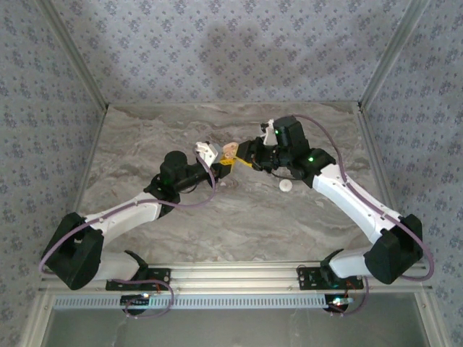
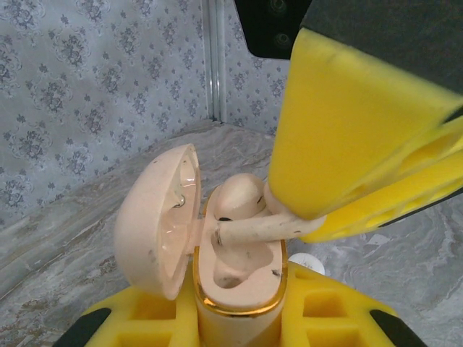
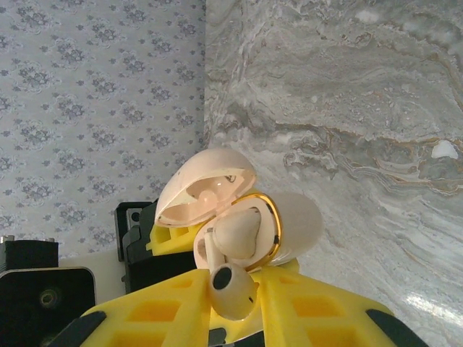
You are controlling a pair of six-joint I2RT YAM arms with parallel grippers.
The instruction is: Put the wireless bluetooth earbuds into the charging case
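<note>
Pinching earbud over case: right end effector.

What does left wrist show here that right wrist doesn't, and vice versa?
Left wrist: a look down into the charging case; the held earbud has its stem lying across the near hollow, not seated; a white disc sits on the table beyond.
Right wrist: that earbud's rounded head between the fingers of the right gripper, and the case's outer shell side-on.
Both: lid open, case clamped in the left gripper, one seated earbud in its slot.
</note>
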